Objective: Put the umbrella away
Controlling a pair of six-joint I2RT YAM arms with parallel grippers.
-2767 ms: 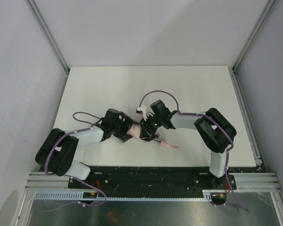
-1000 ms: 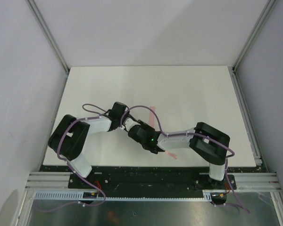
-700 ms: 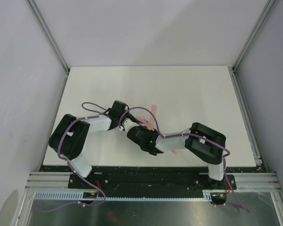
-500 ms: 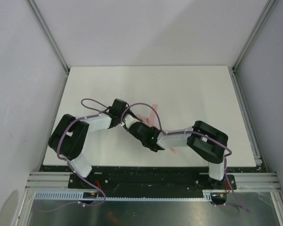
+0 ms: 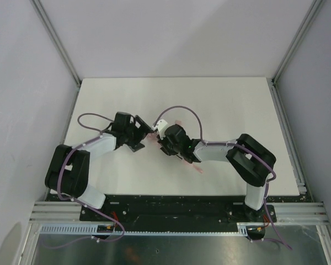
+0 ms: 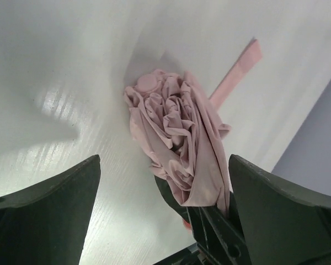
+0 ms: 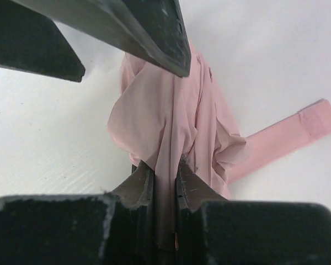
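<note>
From above, the umbrella lay on the counter, bunched between the left gripper and the right gripper, which crowded each other. Left wrist: the left gripper held its jaws wide astride the soft, floppy folds, with the strap toward 2 o'clock. Right wrist: the right gripper had its jaws pinching light, slippery-looking fabric; a firmer bundle grip seemed wiser.

Two matching arms: white link shells and chunky black joint housings. Left arm wears a purple cable arching at ten o'clock. Right arm has its own purple loop plus a small white connector. Left fingers are dark grey-green wedges, right fingers near black.
</note>
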